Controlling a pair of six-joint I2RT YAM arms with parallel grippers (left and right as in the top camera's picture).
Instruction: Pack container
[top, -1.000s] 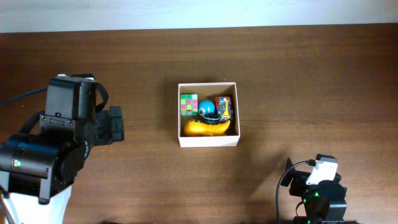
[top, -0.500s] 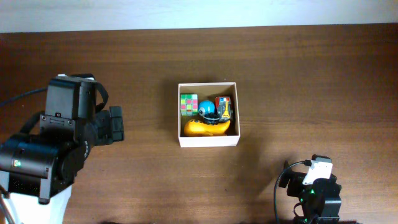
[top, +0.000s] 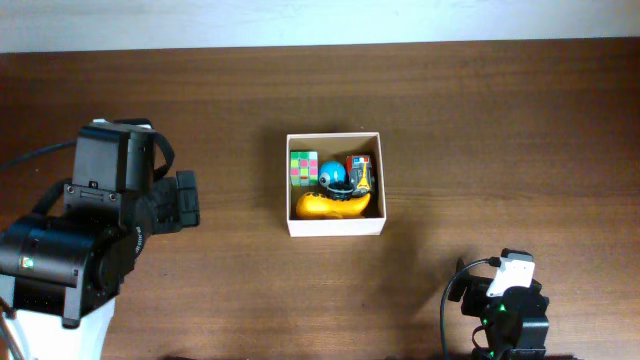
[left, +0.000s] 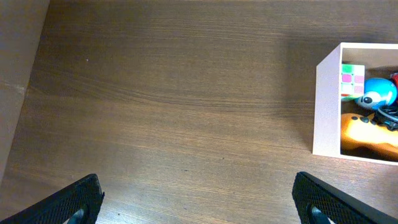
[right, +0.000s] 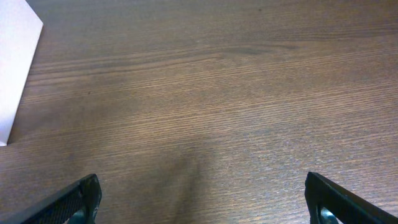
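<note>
The container (top: 335, 226), a square white-walled box, stands at the table's middle. It holds a colourful puzzle cube (top: 303, 167), a blue ball toy (top: 333, 174), a red and black toy (top: 360, 170) and an orange toy (top: 335, 205). In the left wrist view the container (left: 327, 102) is at the right edge, with the cube (left: 352, 79), the blue toy (left: 378, 93) and the orange toy (left: 370, 130) showing inside. My left gripper (left: 198, 200) is open and empty over bare wood, left of the container. My right gripper (right: 202, 198) is open and empty; a corner of the container's white wall (right: 17, 62) shows at the far left.
The left arm (top: 95, 230) fills the table's left side. The right arm (top: 510, 305) sits low at the front right edge. The table's left edge (left: 22, 74) shows in the left wrist view, with a pale floor beyond it.
The right arm has dropped a little lower since a second ago. The left arm and the container's contents have not moved.
</note>
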